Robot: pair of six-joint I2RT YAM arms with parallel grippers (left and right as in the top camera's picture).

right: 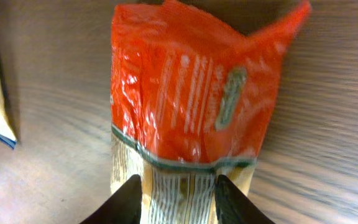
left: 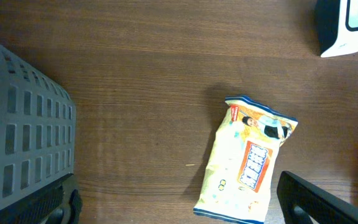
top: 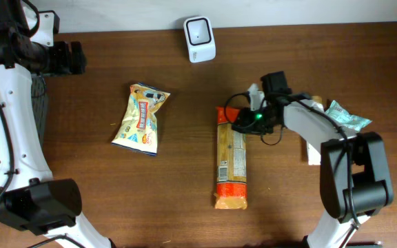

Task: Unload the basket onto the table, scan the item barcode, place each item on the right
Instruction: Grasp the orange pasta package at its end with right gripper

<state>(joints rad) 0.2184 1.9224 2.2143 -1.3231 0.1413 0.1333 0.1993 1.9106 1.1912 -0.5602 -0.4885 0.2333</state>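
Note:
A long orange snack package (top: 231, 162) lies flat on the brown table, its orange end (right: 191, 93) toward the far side. My right gripper (top: 243, 122) sits over that end. In the right wrist view, the right gripper (right: 179, 190) is shut on a striped strip of the wrapper, both fingertips pressed against it. The white barcode scanner (top: 200, 39) stands at the table's far edge, and its corner shows in the left wrist view (left: 347, 25). My left gripper (top: 71, 58) hovers at the far left and stands wide open (left: 179, 211) with nothing in it.
A yellow snack bag (top: 140, 118) lies left of centre and shows under the left wrist (left: 250, 162). A grey slatted basket (left: 17, 124) stands at the left edge. A teal packet (top: 347, 117) and a white item (top: 313, 151) lie by the right arm.

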